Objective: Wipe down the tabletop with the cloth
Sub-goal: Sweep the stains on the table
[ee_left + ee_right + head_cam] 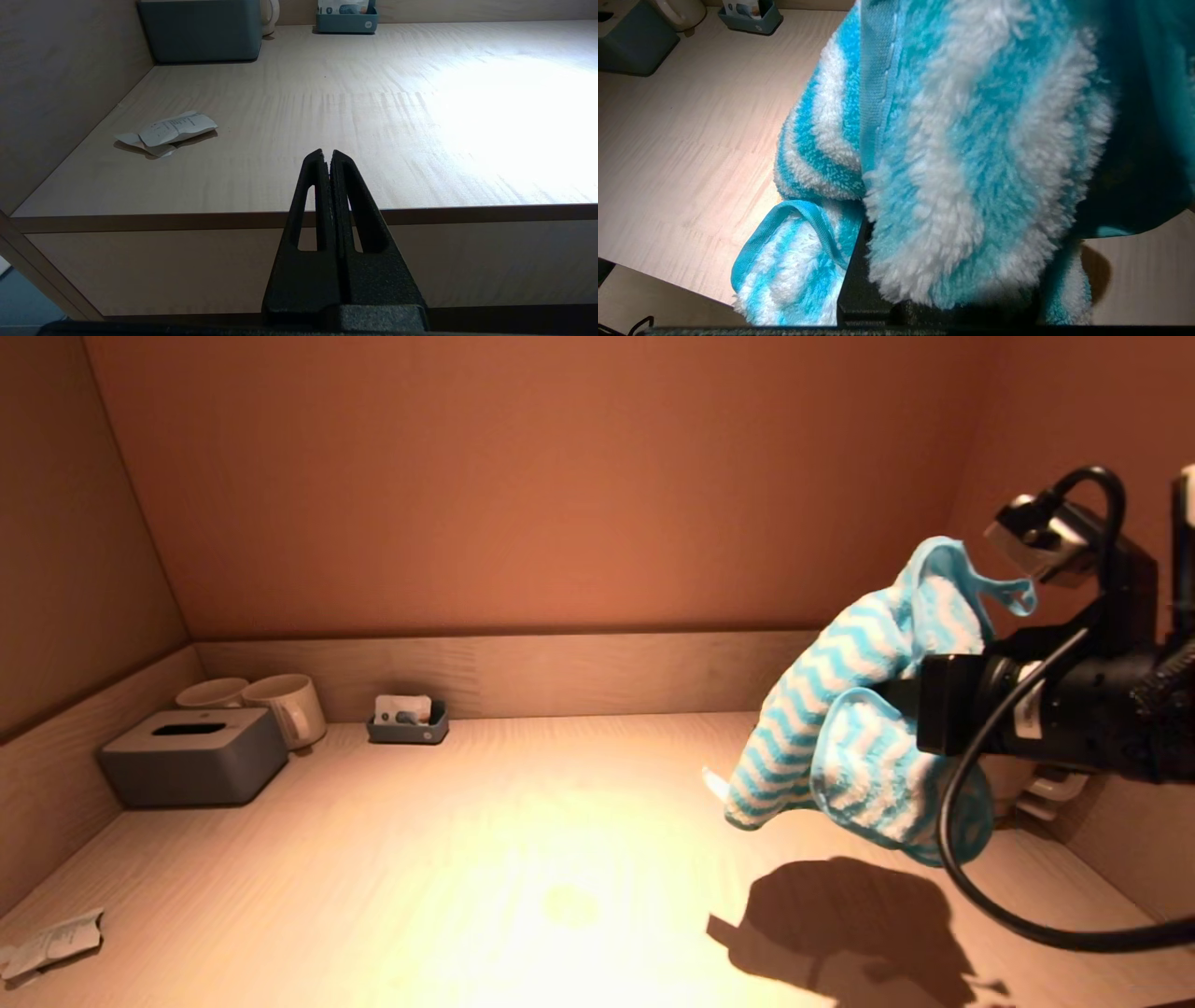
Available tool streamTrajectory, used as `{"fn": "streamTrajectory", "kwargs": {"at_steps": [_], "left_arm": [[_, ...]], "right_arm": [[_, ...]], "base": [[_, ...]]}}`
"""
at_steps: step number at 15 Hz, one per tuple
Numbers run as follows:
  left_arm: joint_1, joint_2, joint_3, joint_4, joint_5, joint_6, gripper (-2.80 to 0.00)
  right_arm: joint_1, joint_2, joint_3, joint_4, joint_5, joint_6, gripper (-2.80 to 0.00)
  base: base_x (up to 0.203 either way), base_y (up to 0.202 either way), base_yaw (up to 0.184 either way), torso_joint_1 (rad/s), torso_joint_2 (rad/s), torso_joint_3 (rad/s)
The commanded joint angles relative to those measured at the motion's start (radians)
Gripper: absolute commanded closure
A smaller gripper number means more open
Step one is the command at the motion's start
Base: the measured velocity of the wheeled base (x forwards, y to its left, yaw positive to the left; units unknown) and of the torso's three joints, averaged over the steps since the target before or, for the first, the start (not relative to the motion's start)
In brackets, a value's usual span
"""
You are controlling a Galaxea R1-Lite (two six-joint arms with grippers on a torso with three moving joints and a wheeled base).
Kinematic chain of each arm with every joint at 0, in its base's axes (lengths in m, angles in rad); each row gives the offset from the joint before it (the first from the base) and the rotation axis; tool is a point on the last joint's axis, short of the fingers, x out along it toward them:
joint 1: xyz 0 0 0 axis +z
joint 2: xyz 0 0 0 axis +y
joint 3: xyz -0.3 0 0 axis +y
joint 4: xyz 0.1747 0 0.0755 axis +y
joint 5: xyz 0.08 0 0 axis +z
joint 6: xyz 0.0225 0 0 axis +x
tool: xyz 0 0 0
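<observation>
A blue-and-white zigzag fleece cloth hangs bunched from my right gripper at the right side, lifted off the light wooden tabletop, with its shadow on the wood below. In the right wrist view the cloth covers the fingers; only the gripper's black base shows beneath it. The gripper is shut on the cloth. My left gripper is shut and empty, parked low in front of the table's front edge, and is out of the head view.
A grey tissue box, two cream mugs and a small grey tray stand at the back left. A crumpled paper lies front left, also in the left wrist view. Walls enclose the back and both sides.
</observation>
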Motion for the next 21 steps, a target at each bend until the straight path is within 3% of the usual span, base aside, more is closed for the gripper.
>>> {"fn": "streamTrajectory", "kwargs": {"at_steps": [1,6,12,16,21], "left_arm": [[0.000,0.000,0.000,0.000,0.000,0.000,0.00],[0.000,0.000,0.000,0.000,-0.001,0.000,0.00],[0.000,0.000,0.000,0.000,0.000,0.000,0.00],[0.000,0.000,0.000,0.000,0.000,0.000,0.00],[0.000,0.000,0.000,0.000,0.000,0.000,0.00]], "right_arm": [[0.026,0.093,-0.042,0.001,0.001,0.001,0.00],[0.199,0.270,-0.152,0.007,-0.015,0.002,0.00],[0.401,0.427,-0.181,0.007,-0.093,0.000,0.00],[0.468,0.516,-0.179,0.009,-0.116,-0.008,0.00],[0.481,0.641,-0.183,0.003,-0.119,-0.015,0.00]], "base": [[0.000,0.000,0.000,0.000,0.00,0.000],[0.000,0.000,0.000,0.000,0.00,0.000],[0.000,0.000,0.000,0.000,0.00,0.000],[0.000,0.000,0.000,0.000,0.00,0.000],[0.000,0.000,0.000,0.000,0.00,0.000]]}}
